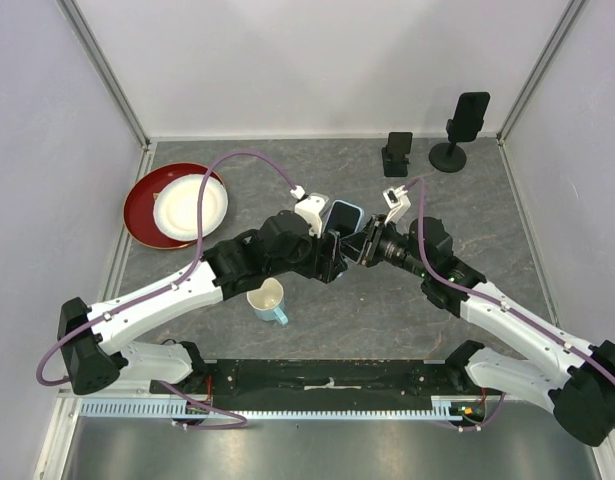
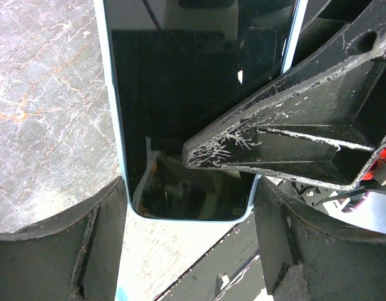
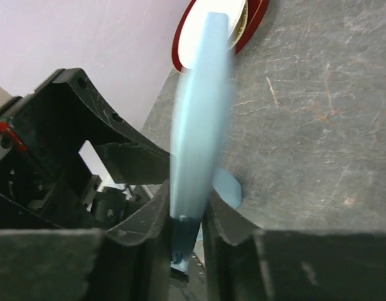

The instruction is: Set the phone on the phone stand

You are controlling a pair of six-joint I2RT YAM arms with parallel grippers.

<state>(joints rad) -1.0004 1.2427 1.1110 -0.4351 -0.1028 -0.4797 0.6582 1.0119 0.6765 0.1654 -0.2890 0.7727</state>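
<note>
The phone (image 1: 343, 213) has a black screen and a light blue case and is held above the middle of the table between both grippers. My left gripper (image 1: 330, 248) grips its lower end by the side edges; the left wrist view shows the screen (image 2: 180, 113) between my fingers (image 2: 98, 244). My right gripper (image 1: 365, 243) is shut on its front and back; the right wrist view shows the phone (image 3: 202, 113) edge-on. A right finger (image 2: 293, 138) lies across the screen. A small black phone stand (image 1: 397, 153) sits empty at the back right.
A round-based black stand (image 1: 450, 152) is in the back right corner. A red plate (image 1: 142, 212) with a white plate (image 1: 190, 207) on it lies at the left. A light blue mug (image 1: 269, 300) stands below the left arm.
</note>
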